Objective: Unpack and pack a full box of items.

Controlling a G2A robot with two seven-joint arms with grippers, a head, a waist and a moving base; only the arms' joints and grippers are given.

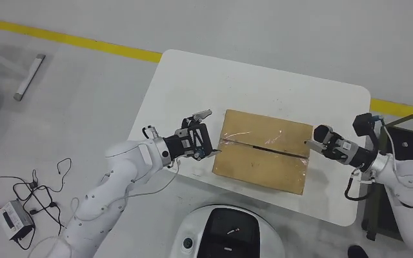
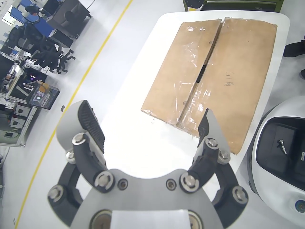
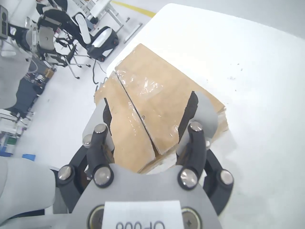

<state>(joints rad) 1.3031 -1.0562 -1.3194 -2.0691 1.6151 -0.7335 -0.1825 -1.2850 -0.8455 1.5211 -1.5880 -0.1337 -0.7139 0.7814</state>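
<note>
The cardboard box (image 1: 261, 151) sits closed in the middle of the white table (image 1: 258, 84), close to its front edge, with clear tape (image 2: 188, 55) wrinkled across the centre seam. The left gripper (image 2: 145, 110) hovers just off one short end, claw spread wide and empty. The right gripper (image 3: 150, 101) hangs over the opposite end, claw also spread, straddling the seam. The danger is probably the tape: if it holds, a tug on a flap drags the whole box. An uneven push could skid it toward that edge.
</note>
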